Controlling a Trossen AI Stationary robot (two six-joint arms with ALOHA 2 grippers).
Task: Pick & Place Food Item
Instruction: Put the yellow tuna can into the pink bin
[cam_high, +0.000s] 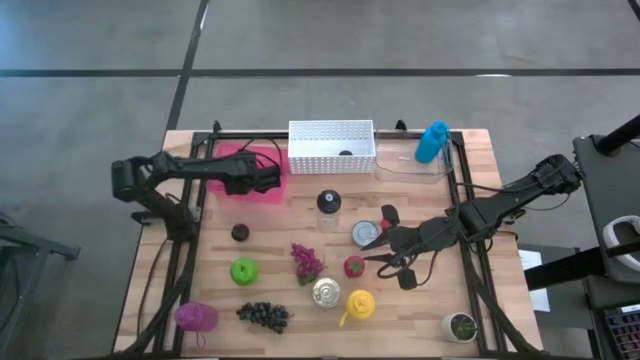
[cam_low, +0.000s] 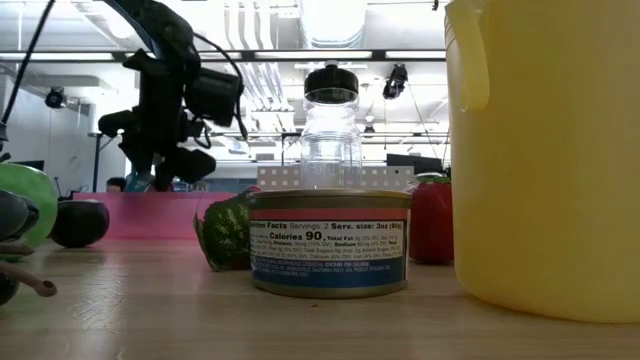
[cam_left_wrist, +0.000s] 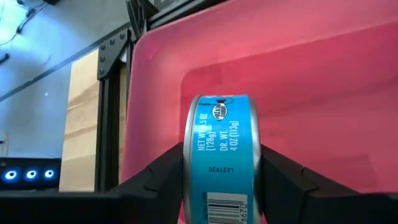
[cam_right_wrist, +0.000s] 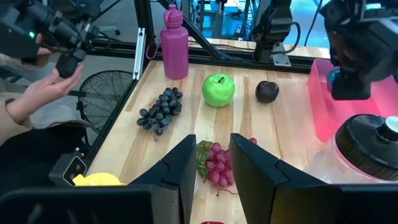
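A blue-labelled tin can (cam_left_wrist: 221, 149) stands on edge between the fingers of my left gripper (cam_left_wrist: 222, 155), which is shut on it. They are over the pink bin (cam_left_wrist: 298, 56) at the table's far left (cam_high: 262, 195); the gripper also shows in the low view (cam_low: 185, 110). My right gripper (cam_high: 385, 262) hovers mid-table to the right, its fingers (cam_right_wrist: 211, 155) a little apart with nothing between them. Red grapes (cam_right_wrist: 217, 163) lie on the table just beyond them. My left gripper pinches the can between its two fingers, one on each flat end (cam_left_wrist: 188, 162). The curved label wall faces the wrist camera. The fingers slant down from the table's left side. The can is held on edge over the inside of the bin.
Spread over the table are a green apple (cam_high: 243, 270), a dark plum (cam_high: 240, 232), dark grapes (cam_high: 264, 316), a strawberry (cam_high: 354, 266), two more cans (cam_high: 365, 234) (cam_high: 326, 292), a yellow pitcher (cam_high: 360, 305), a black-lidded jar (cam_high: 328, 203) and a white basket (cam_high: 331, 146). A person's hand (cam_right_wrist: 53, 87) shows beyond the near-left corner.
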